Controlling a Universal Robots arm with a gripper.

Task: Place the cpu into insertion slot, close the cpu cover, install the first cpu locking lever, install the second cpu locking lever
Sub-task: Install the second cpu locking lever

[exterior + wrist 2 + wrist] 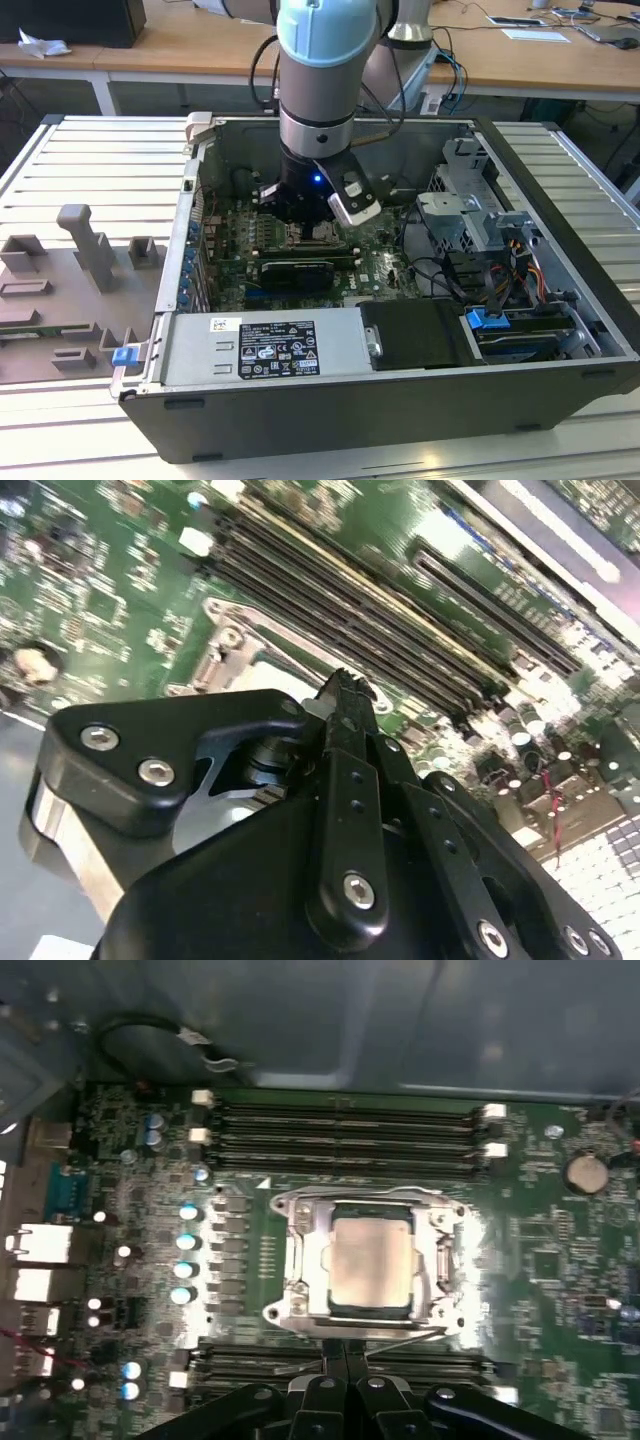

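Note:
In the first wrist view the cpu (372,1265) lies flat in the insertion slot (452,1222), its pale top showing through the cut-out. The silver cpu cover (303,1250) is down flat around it. A thin wire locking lever (412,1337) runs along the socket edge nearest my gripper (345,1353). The two black fingers are pressed together, shut, with their tips right at this lever; whether they touch it I cannot tell. The second wrist view has the gripper (345,685) beside the socket's silver corner (222,650). In the exterior view the gripper (303,218) hangs low inside the open computer case, over the insertion slot (314,237).
Long black memory slots (345,1125) flank the socket on two sides. A black graphics card (297,272), a labelled power supply (265,348), a drive cage (470,215) and loose cables (440,272) crowd the case. Grey fixtures (90,250) stand on the table at the exterior view's left.

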